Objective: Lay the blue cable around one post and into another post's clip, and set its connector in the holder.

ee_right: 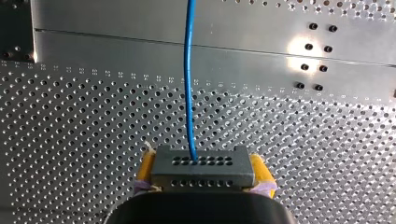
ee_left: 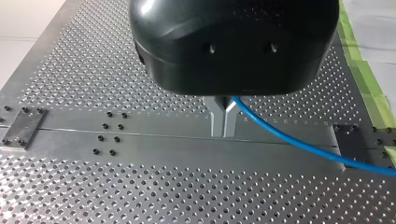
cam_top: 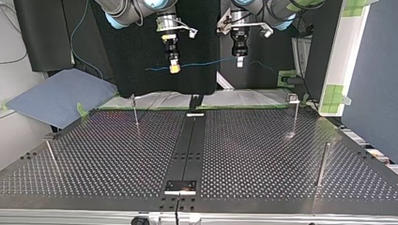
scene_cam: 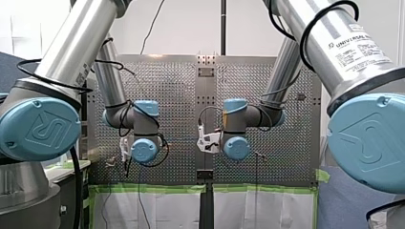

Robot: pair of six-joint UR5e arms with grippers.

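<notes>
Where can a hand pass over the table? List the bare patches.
Bare: both perforated fields between the centre strip and the side posts. Crowded: above the arms' edge, where left gripper and right gripper stretch the cable.

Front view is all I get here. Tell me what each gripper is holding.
Observer: The right gripper is shut on the grey connector.
Operator: Now the left one.
Observer: The left gripper is shut on the blue cable.
Operator: Report where the cable runs.
Observer: In the top view it hangs in the air between the two grippers and touches no post.
</notes>
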